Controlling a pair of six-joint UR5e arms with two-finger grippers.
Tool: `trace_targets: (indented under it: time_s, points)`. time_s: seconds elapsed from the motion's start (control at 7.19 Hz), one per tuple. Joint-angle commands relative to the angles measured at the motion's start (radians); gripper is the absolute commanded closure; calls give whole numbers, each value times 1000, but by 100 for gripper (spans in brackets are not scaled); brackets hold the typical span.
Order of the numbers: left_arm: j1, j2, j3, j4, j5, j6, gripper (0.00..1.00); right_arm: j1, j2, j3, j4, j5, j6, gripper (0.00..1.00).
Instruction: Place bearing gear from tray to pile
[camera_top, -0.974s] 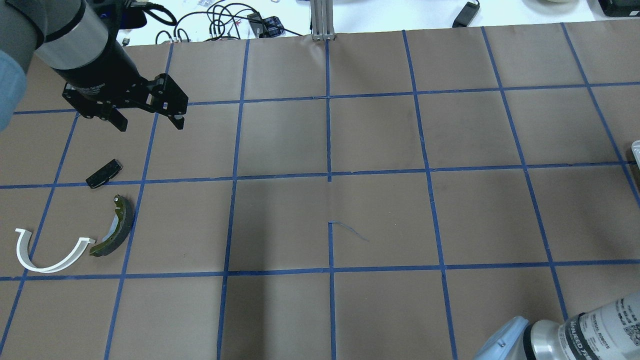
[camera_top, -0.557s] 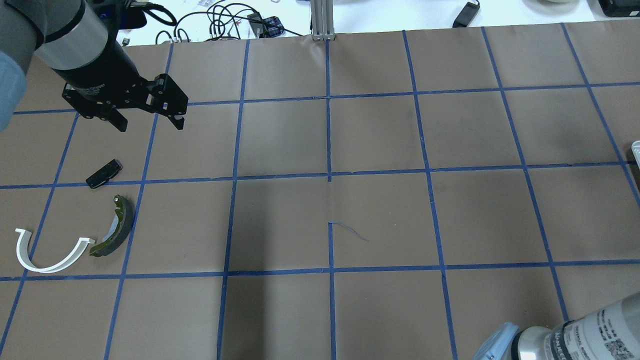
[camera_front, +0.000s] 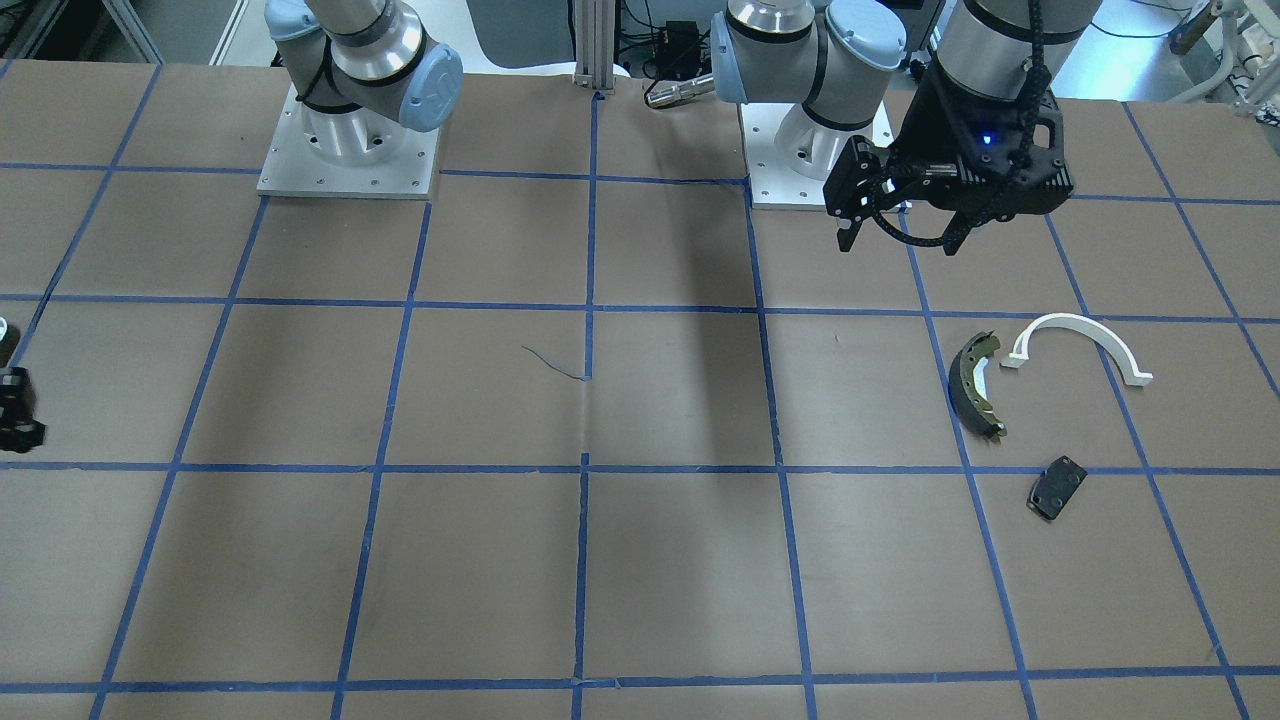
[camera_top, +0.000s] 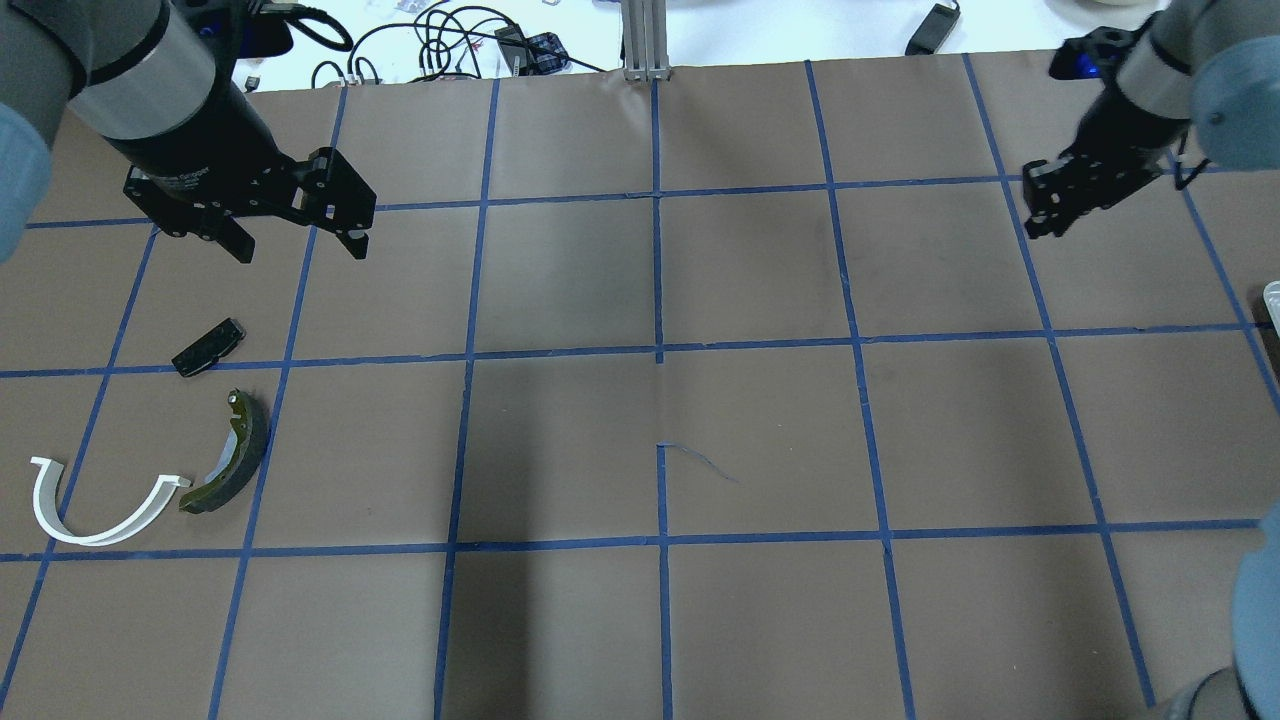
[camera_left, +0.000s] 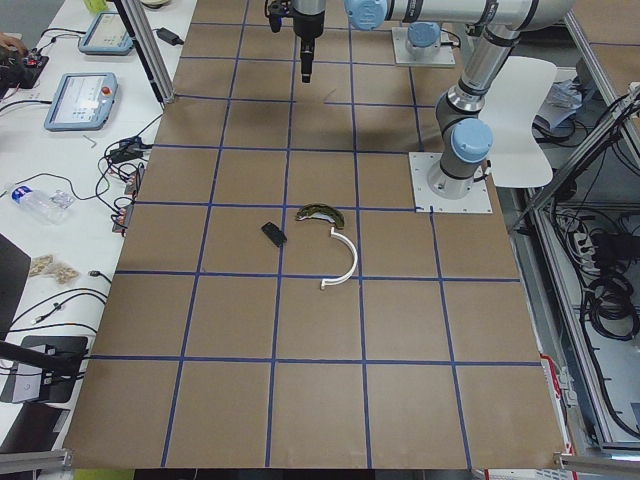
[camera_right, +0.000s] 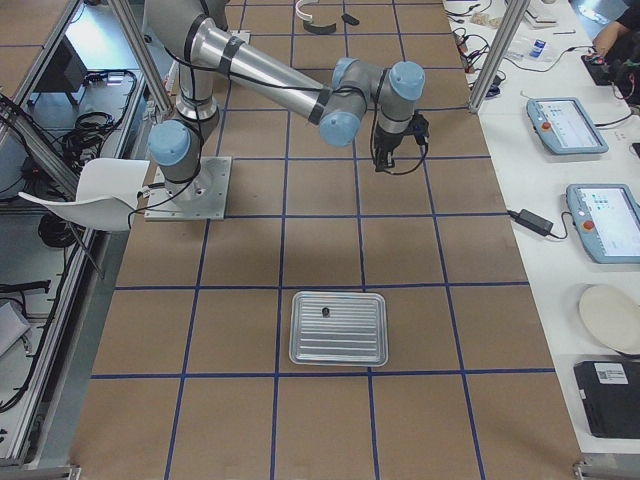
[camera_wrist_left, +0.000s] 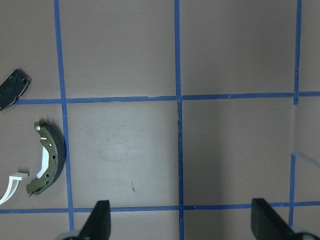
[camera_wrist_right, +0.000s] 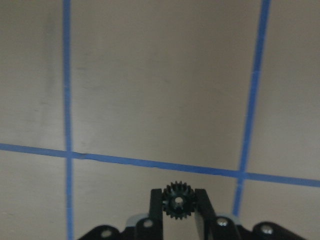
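My right gripper (camera_wrist_right: 178, 205) is shut on a small black bearing gear (camera_wrist_right: 178, 201) and holds it above bare table. In the overhead view it (camera_top: 1040, 215) is at the far right. The pile lies at the left: an olive brake shoe (camera_top: 235, 455), a white arch (camera_top: 95, 510) and a black plate (camera_top: 208, 347). My left gripper (camera_top: 295, 240) is open and empty, hovering beyond the pile. Its wrist view shows the shoe (camera_wrist_left: 47, 157) and plate (camera_wrist_left: 12, 87) at the left.
A silver tray (camera_right: 338, 350) sits on the table near my right side, with a small dark part (camera_right: 326, 312) in it. Its edge (camera_top: 1272, 295) shows at the overhead's right border. Cables and a post (camera_top: 645, 40) lie beyond the far edge.
My right arm has swung from the lower right corner of the overhead view up to the far right, and its gripper is now in view. The left gripper and pile have not moved.
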Motion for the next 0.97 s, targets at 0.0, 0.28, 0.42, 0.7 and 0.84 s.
trace_targets:
  time_s: [0.0,0.28,0.42,0.7,0.84]
  points:
    - [0,0,0,0,0,1,0,272,49,-2,-54,22,445,100]
    - [0,0,-2,-1,0,-1,0,489,192,-9,-281,37,824,100]
    - [0,0,-2,-1,0,1,0,540,228,-11,-323,37,915,100]
    - [0,0,-2,-1,0,1,0,603,274,-2,-329,31,961,100]
    - [0,0,-2,0,0,1,0,599,284,-14,-328,25,952,84]
